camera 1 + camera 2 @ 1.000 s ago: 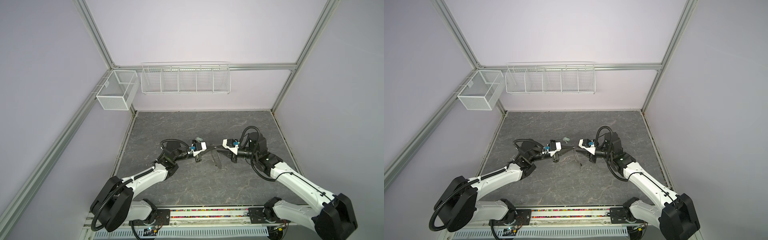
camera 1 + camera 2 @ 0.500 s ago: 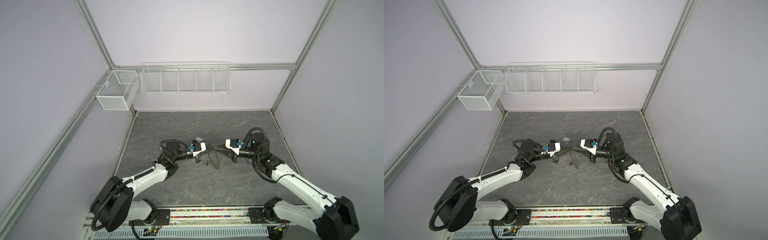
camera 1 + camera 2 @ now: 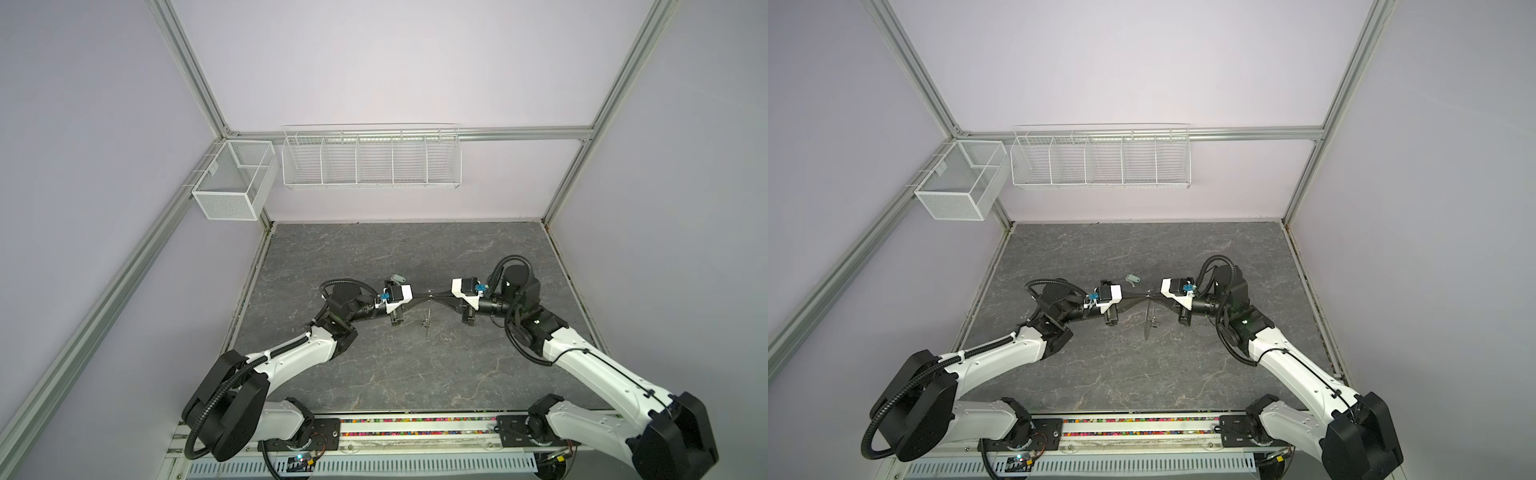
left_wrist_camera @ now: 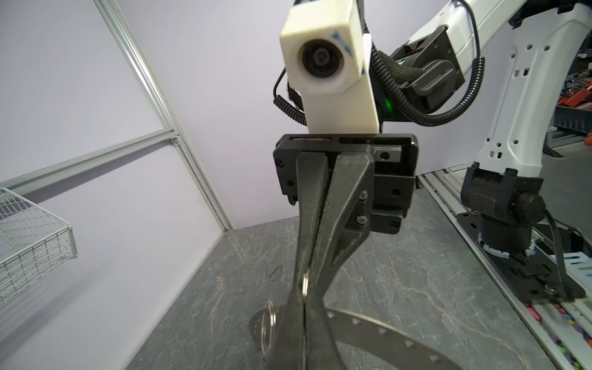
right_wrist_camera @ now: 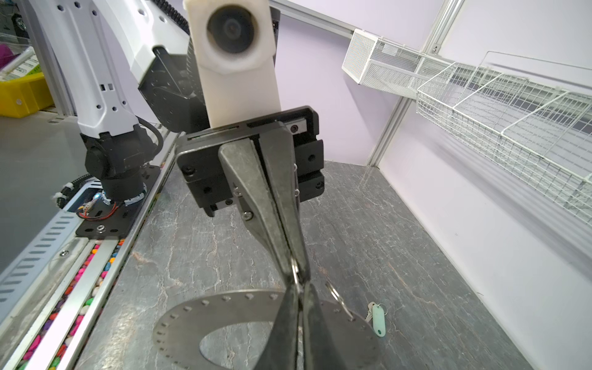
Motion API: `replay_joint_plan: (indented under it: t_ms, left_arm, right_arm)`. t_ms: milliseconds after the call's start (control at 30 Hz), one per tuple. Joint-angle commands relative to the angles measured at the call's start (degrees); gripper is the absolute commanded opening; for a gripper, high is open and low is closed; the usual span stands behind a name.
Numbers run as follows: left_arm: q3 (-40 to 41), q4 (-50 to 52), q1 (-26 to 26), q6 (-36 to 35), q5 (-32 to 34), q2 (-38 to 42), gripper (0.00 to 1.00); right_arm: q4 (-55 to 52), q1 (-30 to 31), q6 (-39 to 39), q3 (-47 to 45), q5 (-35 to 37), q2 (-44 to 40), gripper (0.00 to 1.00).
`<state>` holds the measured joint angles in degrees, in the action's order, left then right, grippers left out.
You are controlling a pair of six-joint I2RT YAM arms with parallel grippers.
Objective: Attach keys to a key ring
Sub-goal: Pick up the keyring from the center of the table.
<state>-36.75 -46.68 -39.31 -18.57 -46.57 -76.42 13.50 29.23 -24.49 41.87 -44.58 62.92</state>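
My left hand [image 3: 424, 295] points in from nine o'clock, its fingers pressed flat together. At about ten o'clock of its tips, and apart from them, the key with the pale green tag [image 3: 398, 276] lies untouched on the tabletop [image 3: 374, 257].

Those tips are clamped on a small wire loop [image 5: 294, 272] on the rim of the key ring [image 5: 198, 315]. In both top views the ring hangs edge-on beneath the spot where my two hands meet, toward six o'clock. I cannot tell whether its lower edge clears the tabletop. A second wire loop [image 4: 267, 330] sits on the rim just beside my left fingers.

My right hand [image 3: 436, 295] points in from three o'clock. Its fingers are also together and pinch that same loop, tip to tip against the left.
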Motion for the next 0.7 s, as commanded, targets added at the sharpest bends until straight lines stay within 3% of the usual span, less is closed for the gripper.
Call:
replay_joint_plan:
  t_ms: [0, 67, 133, 200, 433, 667]
  left_arm:
    - [-0.1, -1.9, 0.3, 0.9, -0.6, -0.5, 0.00]
    - [-0.1, -1.9, 0.3, 0.8, 0.2, -0.4, 0.03]
    - [0.1, -0.6, 0.6, 0.3, 1.3, 0.3, 0.24]
    - [0.4, 1.7, 1.0, -1.1, 2.8, 1.6, 0.33]
    - [-1.9, 23.3, 1.3, -14.3, 5.4, 6.9, 0.35]
    - [-3.0, 31.5, 1.3, -20.7, 8.4, 8.3, 0.35]
  right_arm:
    - [-0.6, -0.1, -1.9, -0.5, 0.0, 0.5, 0.07]
    - [-3.0, 0.1, -3.9, -0.3, 1.3, 0.5, 0.07]
    - [-3.3, 0.4, -5.8, -0.8, 3.5, -0.2, 0.07]
    - [-2.8, 0.7, -7.8, -1.7, 5.6, -1.0, 0.07]
    - [0.0, 3.3, -16.7, -4.5, 12.5, -2.9, 0.07]
    - [-0.4, 6.9, -24.1, -4.5, 18.6, -2.2, 0.07]
